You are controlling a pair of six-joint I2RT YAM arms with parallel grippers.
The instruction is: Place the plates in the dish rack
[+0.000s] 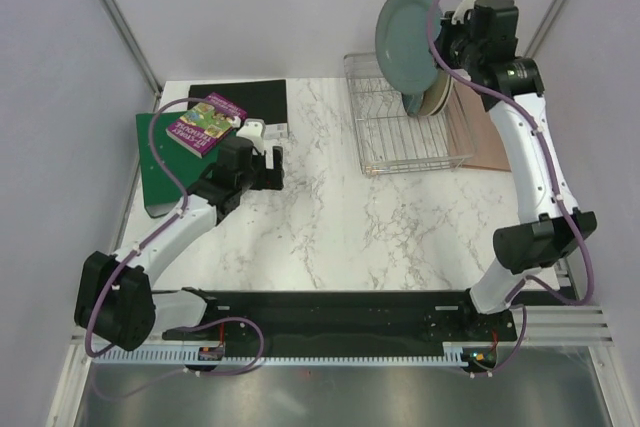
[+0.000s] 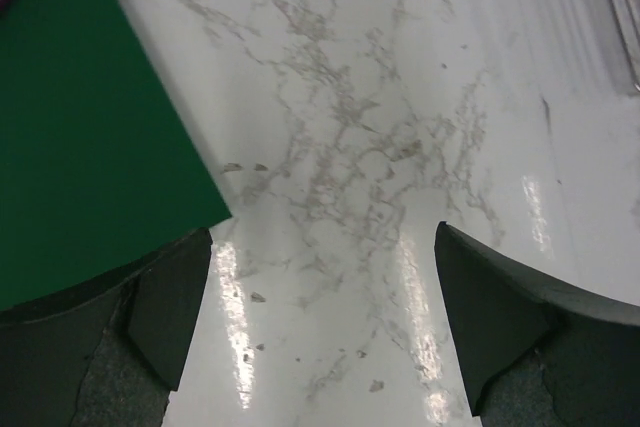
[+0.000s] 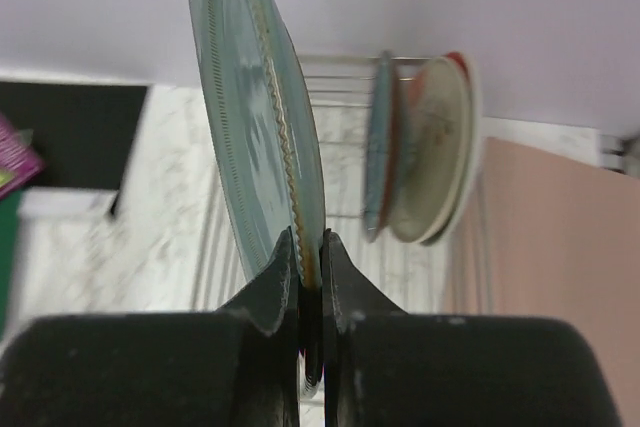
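Note:
My right gripper is shut on the rim of the grey-green plate and holds it on edge above the silver wire dish rack. The same plate shows in the top view, over the rack's back part. Three plates stand upright in the rack's far right end: dark teal-blue, red, and cream; they also show in the top view. My left gripper is open and empty, low over the bare marble table, far left of the rack.
A green binder with a purple book on it lies at the left. A black mat lies at the back. A pink board lies right of the rack.

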